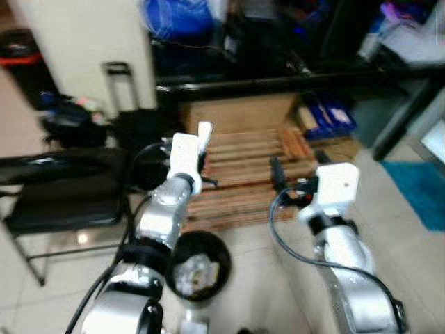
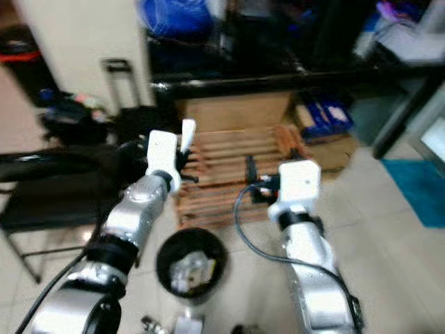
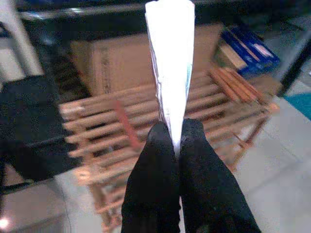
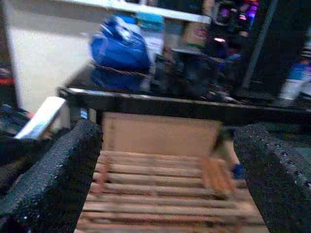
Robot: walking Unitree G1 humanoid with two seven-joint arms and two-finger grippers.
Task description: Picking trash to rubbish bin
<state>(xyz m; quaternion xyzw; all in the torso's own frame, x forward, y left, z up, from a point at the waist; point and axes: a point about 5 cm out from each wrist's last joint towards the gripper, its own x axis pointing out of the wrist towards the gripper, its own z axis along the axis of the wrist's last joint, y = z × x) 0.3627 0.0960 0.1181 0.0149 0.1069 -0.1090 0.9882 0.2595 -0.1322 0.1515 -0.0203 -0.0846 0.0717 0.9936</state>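
White folded wrapper (image 3: 170, 73), flat and tapering, pinched at its lower end between the two black fingertips (image 3: 155, 160) of the left gripper (image 3: 176, 141), closed tight on it. Standing upright above that gripper (image 1: 203, 149), raised in front of the wooden slatted rack (image 1: 243, 174) and well above the floor. Seen from the right wrist as a pale strip (image 4: 43, 118) just beside one finger.

Black round rubbish bin (image 1: 200, 264) on the pale tiled floor (image 1: 278, 292), below and nearer than the held wrapper, partly behind the left forearm; crumpled pale trash (image 1: 191, 273) already inside. More small bits of litter (image 2: 184, 323) on the floor just in front of the bin, too blurred to make out.

Right gripper (image 4: 167, 160) spread wide apart, holding nothing, its two textured black fingers (image 4: 53, 179) on either side of the rack, higher than the left gripper and well apart from it.

Behind the rack, a brown cardboard box (image 1: 236, 111) under a dark shelf rail (image 1: 278, 82); a blue bag (image 1: 177, 17) up on the shelf. Blue boxes (image 1: 330, 118) beside the rack on the robot's right. Black folding chair (image 1: 59, 195) on the robot's left, a black suitcase with raised handle (image 1: 119, 83) behind it. Teal mat (image 1: 421, 188) on the floor at far right.
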